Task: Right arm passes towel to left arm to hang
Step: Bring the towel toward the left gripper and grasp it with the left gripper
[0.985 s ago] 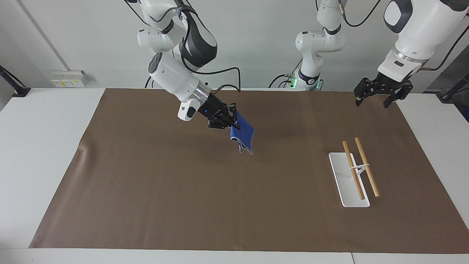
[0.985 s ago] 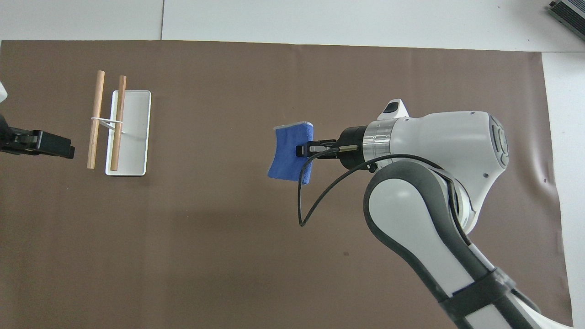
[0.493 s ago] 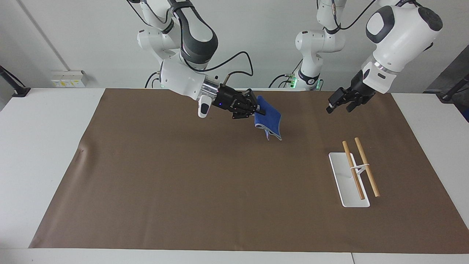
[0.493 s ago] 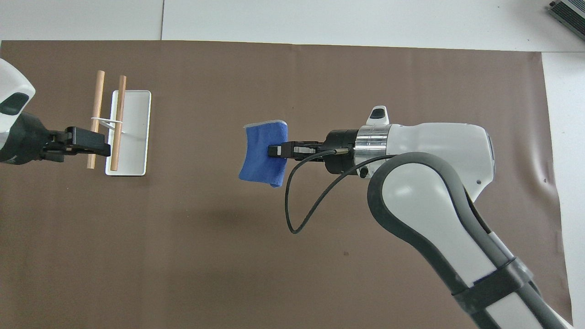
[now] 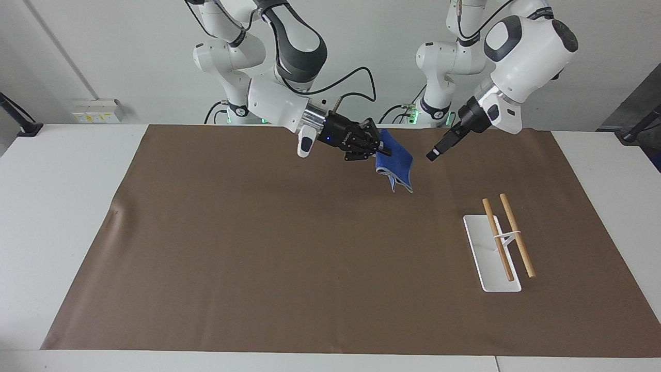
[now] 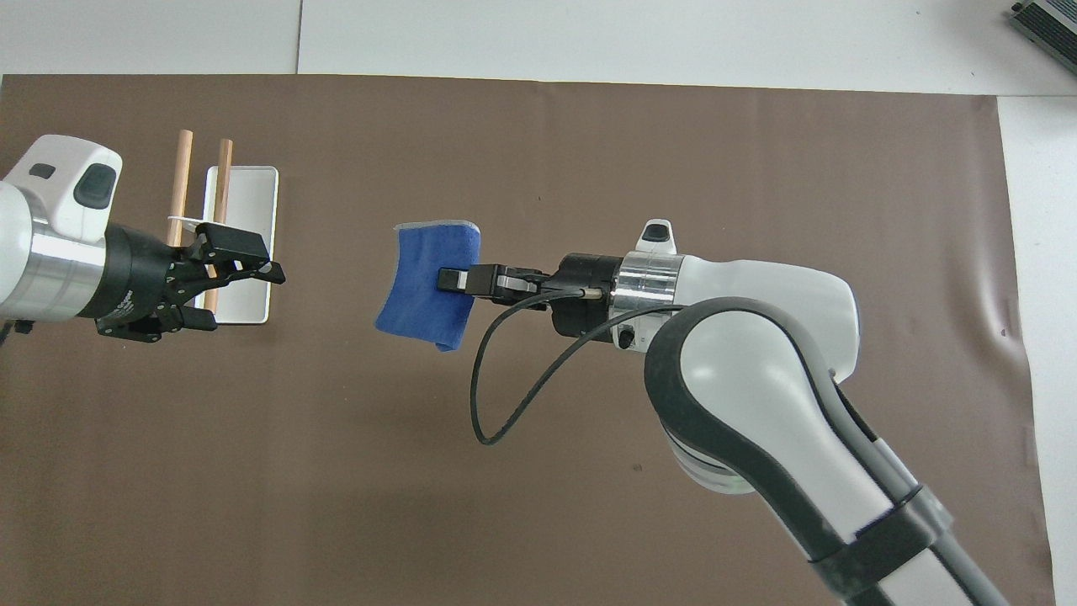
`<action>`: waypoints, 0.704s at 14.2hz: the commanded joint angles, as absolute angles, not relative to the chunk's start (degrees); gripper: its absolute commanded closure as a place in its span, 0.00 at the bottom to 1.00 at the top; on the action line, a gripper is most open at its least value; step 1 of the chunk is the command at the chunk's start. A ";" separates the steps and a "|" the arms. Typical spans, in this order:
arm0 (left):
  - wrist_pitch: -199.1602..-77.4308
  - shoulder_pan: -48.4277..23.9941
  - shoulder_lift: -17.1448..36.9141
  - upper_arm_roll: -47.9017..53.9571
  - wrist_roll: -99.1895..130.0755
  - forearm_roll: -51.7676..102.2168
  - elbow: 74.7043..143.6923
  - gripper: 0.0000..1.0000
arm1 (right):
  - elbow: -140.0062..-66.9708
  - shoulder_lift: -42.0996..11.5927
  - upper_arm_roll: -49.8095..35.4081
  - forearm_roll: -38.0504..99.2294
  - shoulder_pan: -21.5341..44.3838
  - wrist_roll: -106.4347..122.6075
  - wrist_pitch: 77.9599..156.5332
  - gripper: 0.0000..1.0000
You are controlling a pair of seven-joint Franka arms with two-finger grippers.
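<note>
Towel carrying comes first at the one o'clock side of the facing view: the white right arm's black gripper [image 5: 379,150], with its small blue light, is clamped shut on one edge of the small bright blue terry towel with a thin grey edge [image 5: 396,168]. Over the last second it has swung up and toward the left arm's end of the table, so the folded cloth now hangs in the air over the brown paper mat [image 5: 258,248], its loose end drooping downward.

Toward three o'clock, the white left arm's black gripper [image 5: 433,155] has come down and across from its high waiting pose. It now points at the towel's free edge, close beside it but not touching, with its fingers spread wide and nothing between them; the overhead view [image 6: 240,282] shows that gap plainly. I judge the handover to be imminent.

Further toward four o'clock, the rack of two pale wooden dowels on a white rectangular base [image 5: 508,240] stands bare.

White lettering on the left gripper's wrist is visible overhead but cannot be read.
</note>
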State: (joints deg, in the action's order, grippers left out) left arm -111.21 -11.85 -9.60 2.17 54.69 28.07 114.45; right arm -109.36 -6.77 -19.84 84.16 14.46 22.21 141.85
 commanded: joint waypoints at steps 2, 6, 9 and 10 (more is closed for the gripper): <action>-122.05 -14.59 -13.27 1.49 67.13 33.47 122.32 0.00 | -109.86 -6.42 -20.04 85.87 14.41 23.90 142.82 1.00; -137.59 -18.36 -13.62 1.49 71.88 39.45 128.31 0.00 | -110.21 -6.42 -19.95 85.61 14.33 24.08 142.82 1.00; -148.94 -21.44 -13.01 1.49 73.92 44.20 130.86 0.00 | -110.30 -6.42 -19.95 85.25 14.24 24.08 142.82 1.00; -150.71 -22.14 -12.66 1.49 73.83 46.73 130.96 0.00 | -110.30 -6.33 -19.95 85.17 14.33 24.08 142.82 1.00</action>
State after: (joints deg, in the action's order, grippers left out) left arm -145.72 -20.00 -11.26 2.25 72.76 43.00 128.34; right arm -109.66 -6.77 -19.68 84.16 14.54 22.25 142.01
